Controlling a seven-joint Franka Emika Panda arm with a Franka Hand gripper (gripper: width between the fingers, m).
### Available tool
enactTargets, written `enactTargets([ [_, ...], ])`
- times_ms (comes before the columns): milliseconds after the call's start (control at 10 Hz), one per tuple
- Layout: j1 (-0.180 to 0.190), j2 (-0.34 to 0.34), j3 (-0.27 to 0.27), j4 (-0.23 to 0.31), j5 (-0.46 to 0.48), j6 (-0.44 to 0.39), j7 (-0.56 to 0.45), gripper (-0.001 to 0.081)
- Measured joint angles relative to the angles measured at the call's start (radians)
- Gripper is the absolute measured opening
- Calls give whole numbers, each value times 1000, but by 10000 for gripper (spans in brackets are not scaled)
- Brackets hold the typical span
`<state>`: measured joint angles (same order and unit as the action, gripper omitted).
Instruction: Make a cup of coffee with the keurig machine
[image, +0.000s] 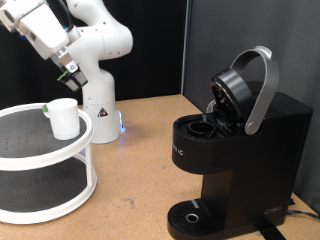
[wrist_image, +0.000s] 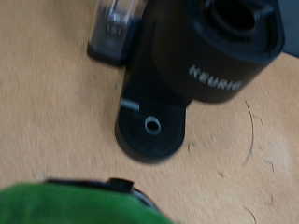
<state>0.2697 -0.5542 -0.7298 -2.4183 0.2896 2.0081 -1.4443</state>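
Note:
The keurig machine (image: 235, 150) stands at the exterior view's right with its hinged lid (image: 245, 90) raised and the pod chamber (image: 203, 127) open. The wrist view shows it from above (wrist_image: 201, 65), with its round drip tray (wrist_image: 152, 126) bare. The small white cup (image: 64, 117) stands upright on the top tier of a white round shelf (image: 30, 150) at the exterior view's left. My gripper (image: 68, 72) hangs in the air just above and behind the cup, apart from it. A blurred green shape (wrist_image: 75, 205) fills one edge of the wrist view; I cannot tell what it is.
The white two-tier shelf takes up the exterior view's lower left. The robot's white base (image: 100, 110) stands behind it on the brown tabletop (image: 140, 170). A clear grey water tank (wrist_image: 117, 28) sits behind the machine. A black curtain closes the back.

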Motion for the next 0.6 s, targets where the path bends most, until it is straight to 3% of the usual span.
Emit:
enactTargets([
  [300,55,28,16,65,96,-61,112,477],
  [600,95,45,71,64,144,90,134,477],
])
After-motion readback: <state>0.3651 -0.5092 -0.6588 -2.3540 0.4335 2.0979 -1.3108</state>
